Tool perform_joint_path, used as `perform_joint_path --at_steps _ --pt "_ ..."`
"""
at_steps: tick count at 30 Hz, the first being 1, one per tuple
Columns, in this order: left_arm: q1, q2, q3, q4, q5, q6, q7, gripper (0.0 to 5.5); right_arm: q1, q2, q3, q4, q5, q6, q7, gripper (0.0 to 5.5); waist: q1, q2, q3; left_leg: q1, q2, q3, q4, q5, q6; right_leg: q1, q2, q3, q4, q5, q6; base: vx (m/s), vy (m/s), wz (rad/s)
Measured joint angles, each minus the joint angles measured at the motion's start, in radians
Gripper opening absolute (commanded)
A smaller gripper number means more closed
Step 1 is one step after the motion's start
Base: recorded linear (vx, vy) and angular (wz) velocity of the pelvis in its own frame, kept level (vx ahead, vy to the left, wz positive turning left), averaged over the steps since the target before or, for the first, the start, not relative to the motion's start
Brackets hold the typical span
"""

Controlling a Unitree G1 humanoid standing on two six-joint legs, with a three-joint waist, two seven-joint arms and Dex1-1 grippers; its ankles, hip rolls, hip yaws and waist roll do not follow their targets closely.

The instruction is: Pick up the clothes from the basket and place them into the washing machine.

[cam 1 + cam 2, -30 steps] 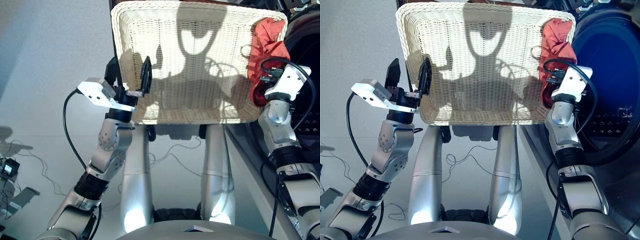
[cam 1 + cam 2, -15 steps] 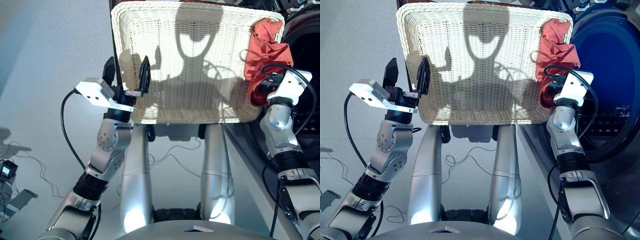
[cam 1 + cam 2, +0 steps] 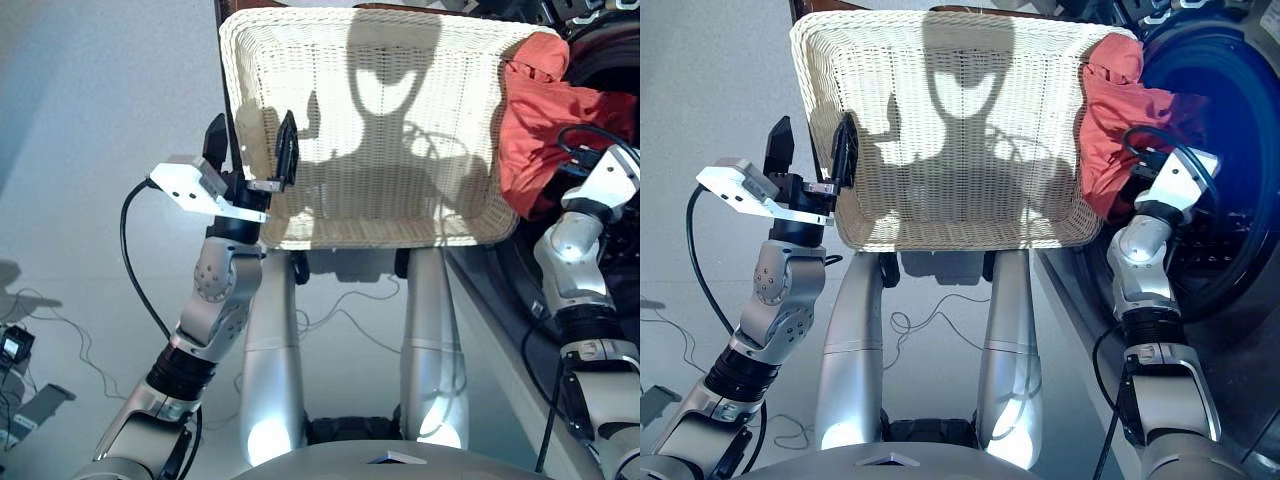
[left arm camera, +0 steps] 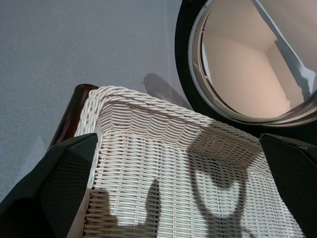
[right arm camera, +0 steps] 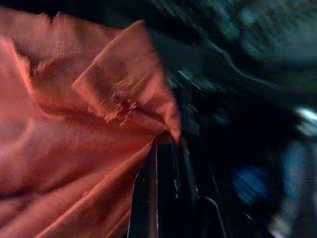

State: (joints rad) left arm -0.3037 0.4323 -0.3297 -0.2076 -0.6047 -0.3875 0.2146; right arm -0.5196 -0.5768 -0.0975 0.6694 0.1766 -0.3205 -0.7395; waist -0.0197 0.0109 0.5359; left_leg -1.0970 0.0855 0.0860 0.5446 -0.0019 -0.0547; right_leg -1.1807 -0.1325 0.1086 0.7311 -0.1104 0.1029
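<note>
Pale grey floor (image 3: 90,100), left pincer (image 3: 250,150) released, right pincer grasping coral-red garment (image 3: 535,110).

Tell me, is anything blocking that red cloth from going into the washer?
Nothing visible does. The red cloth, held by the right tool, hangs past the basket rim, right in front of the washer opening; only open space shows between them.

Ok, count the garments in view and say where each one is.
1: a coral-red garment, held by the right gripper over the basket's right edge, towards the washing machine. The basket floor looks bare; others may be hidden in the drum.
</note>
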Motion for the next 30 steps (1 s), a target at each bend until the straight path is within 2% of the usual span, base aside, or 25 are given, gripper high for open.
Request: perform_joint_path --at_steps 5,8,11,19,25,26,27,30 --pt "-0.001 0.021 -0.004 -0.001 -0.001 -0.001 -0.002 5.5 -0.081 -0.018 -0.046 0.225 0.117 -0.011 -0.024 0.0 0.008 0.0 0.0 0.0 -0.001 0.0 0.002 -0.001 0.002 0.002 -0.002 0.0 -0.002 0.001 0.002 0.0 0.0 0.0" --pt "-0.003 0.026 -0.021 -0.006 -0.004 -0.002 -0.003 5.5 -0.124 -0.048 -0.056 0.374 0.218 -0.015 0.002 0.0 0.026 -0.001 0.0 0.0 -0.003 0.001 0.004 -0.002 0.004 0.003 -0.004 0.0 -0.002 0.0 0.003 0.0 0.0 0.0" --pt "-0.003 0.045 -0.032 -0.006 -0.014 -0.002 -0.002 5.5 -0.169 -0.08 -0.062 0.492 0.322 -0.012 0.037 0.0 0.029 -0.001 0.001 -0.001 -0.016 0.002 0.004 -0.002 0.01 0.003 -0.016 0.002 -0.001 -0.003 0.007 0.0 0.0 0.0" --pt "-0.022 0.094 -0.047 -0.009 -0.022 -0.002 0.002 5.5 -0.2 -0.142 -0.113 0.575 0.471 -0.009 0.054 0.0 0.037 -0.001 0.001 -0.018 -0.032 0.017 0.019 -0.008 0.028 -0.002 -0.032 0.013 -0.013 0.007 0.031 0.0 0.0 0.0" --pt "-0.027 0.094 -0.05 -0.01 -0.022 -0.002 0.014 5.5 -0.202 -0.161 -0.112 0.574 0.475 -0.008 0.054 0.0 0.044 0.0 0.0 -0.017 -0.034 0.022 0.032 -0.014 0.035 0.003 -0.033 0.019 -0.013 0.007 0.034 0.0 0.0 0.0" --pt "-0.029 0.094 -0.051 -0.01 -0.022 -0.002 0.015 5.5 -0.202 -0.164 -0.112 0.573 0.475 -0.007 0.054 2.95 0.045 0.0 0.0 -0.017 -0.034 0.022 0.033 -0.014 0.035 0.004 -0.034 0.019 -0.012 0.007 0.035 0.0 0.0 0.0" --pt "-0.031 0.094 -0.052 -0.01 -0.022 -0.002 0.018 5.5 -0.203 -0.165 -0.111 0.572 0.478 -0.007 0.062 5.5 0.046 0.0 0.0 -0.017 -0.034 0.022 0.034 -0.016 0.033 0.004 -0.035 0.019 -0.011 0.007 0.035 0.0 0.0 0.0" --pt "-0.038 0.092 -0.057 -0.01 -0.022 -0.002 0.021 5.5 -0.207 -0.17 -0.1 0.57 0.493 -0.007 0.11 5.5 0.047 0.0 0.0 -0.017 -0.034 0.021 0.034 -0.017 0.033 0.004 -0.035 0.019 -0.01 0.008 0.035 0.0 0.0 0.0"
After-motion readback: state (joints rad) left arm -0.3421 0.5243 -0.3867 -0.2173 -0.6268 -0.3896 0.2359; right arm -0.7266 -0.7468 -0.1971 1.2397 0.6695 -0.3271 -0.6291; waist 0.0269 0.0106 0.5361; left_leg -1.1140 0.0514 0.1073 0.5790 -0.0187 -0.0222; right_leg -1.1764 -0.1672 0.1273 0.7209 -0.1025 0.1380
